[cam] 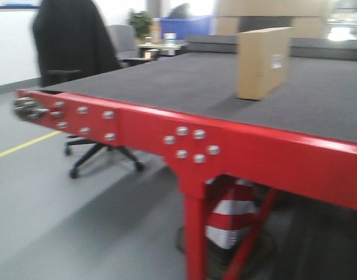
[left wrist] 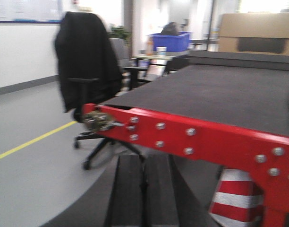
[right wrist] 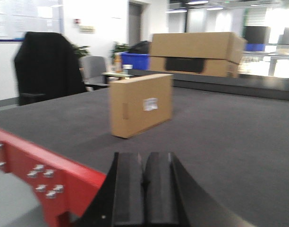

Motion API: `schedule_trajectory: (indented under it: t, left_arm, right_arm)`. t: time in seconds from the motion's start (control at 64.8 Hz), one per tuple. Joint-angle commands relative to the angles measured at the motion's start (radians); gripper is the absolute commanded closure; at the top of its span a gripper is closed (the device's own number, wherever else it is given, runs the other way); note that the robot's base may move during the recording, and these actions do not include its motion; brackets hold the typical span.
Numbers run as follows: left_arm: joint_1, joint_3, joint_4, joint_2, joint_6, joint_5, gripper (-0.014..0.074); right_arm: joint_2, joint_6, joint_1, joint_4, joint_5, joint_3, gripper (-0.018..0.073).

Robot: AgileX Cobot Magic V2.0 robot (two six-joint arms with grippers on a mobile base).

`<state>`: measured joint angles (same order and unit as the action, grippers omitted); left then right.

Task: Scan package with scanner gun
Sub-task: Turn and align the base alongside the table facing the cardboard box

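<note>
My left claw and right claw are pressed closed, gripping nothing; the flat tan cardboard package stands apart on the grey bench.

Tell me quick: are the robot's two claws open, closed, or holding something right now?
Left gripper: shut, fingers pressed together, holding nothing.
Right gripper: shut, holding nothing; the package stands apart, ahead of it.

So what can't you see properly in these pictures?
The scanner gun: in none of the three views.
The white label on the package: right wrist view, too blurred to read.
The striped cone: front view, top hidden behind the red table frame.
</note>
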<state>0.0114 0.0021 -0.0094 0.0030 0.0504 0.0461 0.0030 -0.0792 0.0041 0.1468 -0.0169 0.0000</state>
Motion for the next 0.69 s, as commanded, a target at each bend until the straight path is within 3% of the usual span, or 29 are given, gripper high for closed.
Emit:
schedule_trajectory:
  t: [0.0, 0.679]
  left_arm:
    - [-0.007, -0.002, -0.006, -0.003, -0.007, -0.018, 0.0707]
    - [-0.007, -0.002, -0.006, -0.003, -0.007, -0.018, 0.0707]
  right_arm:
    - [-0.003, -0.001, -0.002, 0.0, -0.014, 0.0, 0.0721]
    - [-0.003, -0.001, -0.002, 0.0, -0.014, 0.0, 0.0721]
